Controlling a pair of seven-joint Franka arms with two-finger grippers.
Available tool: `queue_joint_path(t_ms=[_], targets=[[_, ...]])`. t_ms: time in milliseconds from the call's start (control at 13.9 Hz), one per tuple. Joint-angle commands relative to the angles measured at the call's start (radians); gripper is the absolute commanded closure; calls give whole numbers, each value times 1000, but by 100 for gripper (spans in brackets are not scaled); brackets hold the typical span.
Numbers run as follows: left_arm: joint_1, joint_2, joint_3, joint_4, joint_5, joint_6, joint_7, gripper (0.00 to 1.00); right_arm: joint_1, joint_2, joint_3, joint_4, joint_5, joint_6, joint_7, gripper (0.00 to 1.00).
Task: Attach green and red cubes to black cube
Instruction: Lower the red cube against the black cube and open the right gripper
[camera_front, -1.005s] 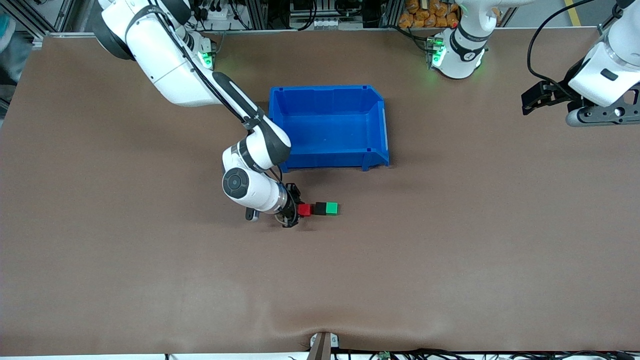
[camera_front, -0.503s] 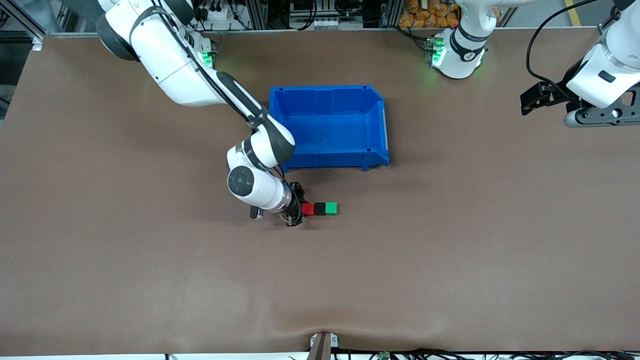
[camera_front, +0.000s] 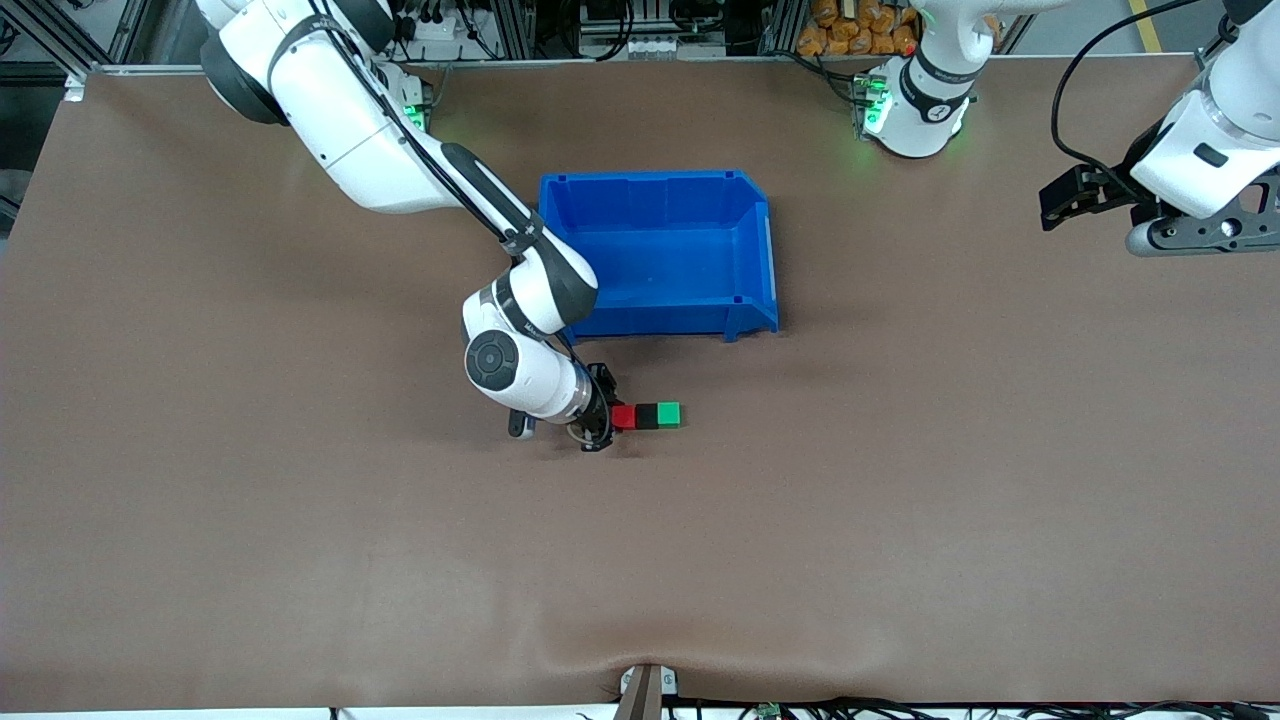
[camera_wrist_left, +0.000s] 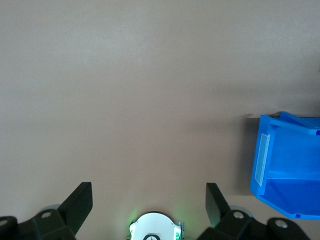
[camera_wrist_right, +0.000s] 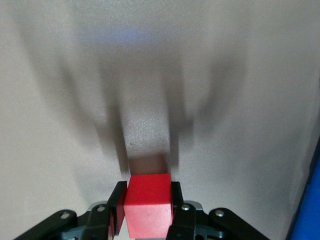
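Right gripper (camera_front: 603, 418) clamped on red cube (camera_front: 624, 417), low at mid-table (camera_front: 300, 560), nearer the camera than bin (camera_front: 755, 250); red, black cube (camera_front: 646, 416) and green cube (camera_front: 669, 414) in a row, seemingly touching; left gripper (camera_wrist_left: 148, 197) waiting, spread wide, over the table's left-arm end.

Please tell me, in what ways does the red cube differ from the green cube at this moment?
The red cube is clamped in the shut right gripper; the green cube is free of any gripper. The red cube sits at the black cube's end toward the right arm; the green cube sits at its end toward the left arm. They differ in colour. Both look equal in size and lie in one row against the black cube.
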Motion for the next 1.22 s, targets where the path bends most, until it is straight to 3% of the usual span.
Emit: queue_joint_path(t_ms=[0,287,359,1149], targets=[[10,-30,-1,-27,-22,22,9,0,15,18,-12,31,-1,-2,15,44],[10,-31,-1,-33,-22,22,9,0,14,16,-19,37,-2,-7,18,3],[10,-33,-1,-38,-22,22,9,0,14,15,-22,38,-2,-9,20,0],[10,-34,-3,-40,-22,22,9,0,-14,1,-20,94,-1,-107,18,0]])
